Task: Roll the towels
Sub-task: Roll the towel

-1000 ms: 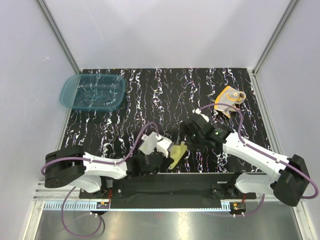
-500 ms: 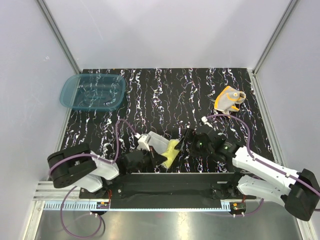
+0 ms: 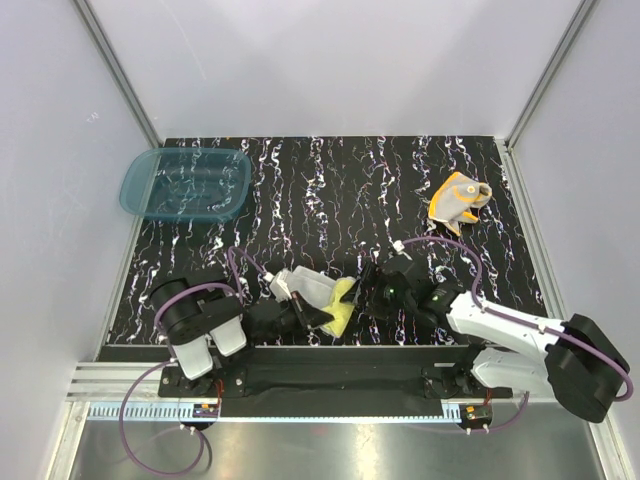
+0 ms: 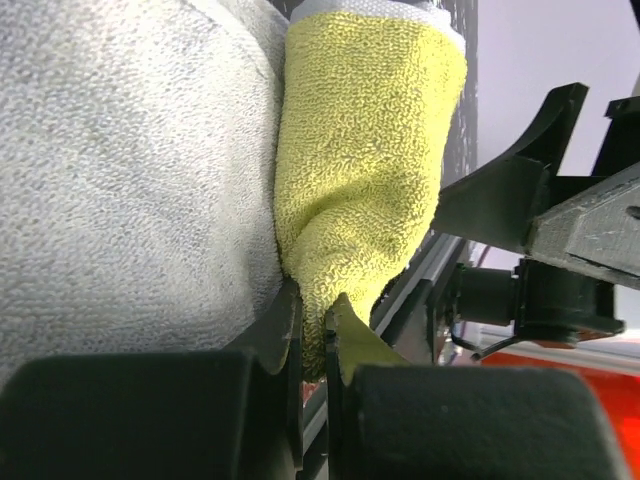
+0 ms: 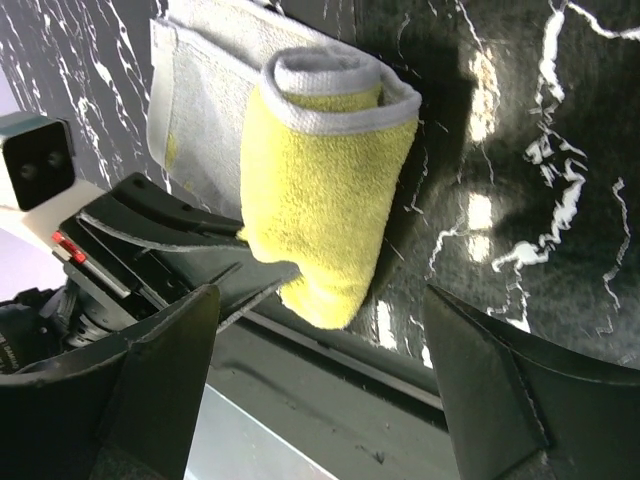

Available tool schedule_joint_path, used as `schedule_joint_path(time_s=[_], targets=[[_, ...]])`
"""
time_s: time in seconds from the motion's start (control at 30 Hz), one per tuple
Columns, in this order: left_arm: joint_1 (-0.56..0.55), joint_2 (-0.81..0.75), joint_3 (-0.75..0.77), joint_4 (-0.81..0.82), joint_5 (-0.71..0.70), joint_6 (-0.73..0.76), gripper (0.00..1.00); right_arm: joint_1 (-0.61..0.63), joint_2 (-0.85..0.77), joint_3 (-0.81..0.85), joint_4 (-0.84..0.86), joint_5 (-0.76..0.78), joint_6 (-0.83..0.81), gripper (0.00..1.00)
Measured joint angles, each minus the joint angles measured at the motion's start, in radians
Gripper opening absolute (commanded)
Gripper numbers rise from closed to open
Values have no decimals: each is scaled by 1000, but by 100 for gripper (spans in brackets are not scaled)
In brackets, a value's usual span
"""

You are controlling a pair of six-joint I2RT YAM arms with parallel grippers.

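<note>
The pale yellow towel [image 3: 340,304] lies partly rolled near the table's front edge, its grey-beige side [image 3: 305,287] spread to the left. My left gripper [image 3: 322,317] is shut on the near end of the yellow roll [image 4: 365,170], seen pinched between the fingertips in the left wrist view. My right gripper [image 3: 370,296] is open just right of the roll [image 5: 325,190], with nothing between its fingers [image 5: 160,370]. The orange towel [image 3: 458,198] lies crumpled at the far right of the table, away from both grippers.
A translucent teal basin [image 3: 186,184] stands at the far left corner. The black rail [image 3: 340,365] of the arm bases runs along the table's front edge right below the roll. Grey walls close in the sides.
The left arm has drawn back toward its base, still gripping the yellow towel. The right gripper has moved left, closer to the roll.
</note>
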Motion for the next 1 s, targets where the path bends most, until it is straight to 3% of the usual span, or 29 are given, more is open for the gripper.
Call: schedule_joint_path(time_s=[0.27, 0.5, 0.63, 0.83, 0.9, 0.97, 1.0], targets=[[7, 59, -3, 70, 19, -60, 0, 0, 87, -25, 112, 0, 14, 85], [13, 59, -9, 73, 20, -84, 0, 0, 198, -46, 222, -3, 28, 74], [15, 59, -11, 74, 24, -91, 0, 0, 232, -46, 281, -16, 31, 58], [18, 61, -10, 74, 32, -94, 0, 0, 269, -45, 337, -26, 32, 47], [19, 65, -9, 76, 36, -95, 0, 0, 279, -45, 349, -27, 29, 39], [20, 67, -5, 75, 43, -94, 1, 1, 287, -42, 353, -27, 26, 26], [20, 67, -3, 75, 47, -93, 4, 1, 290, -40, 353, -27, 24, 15]])
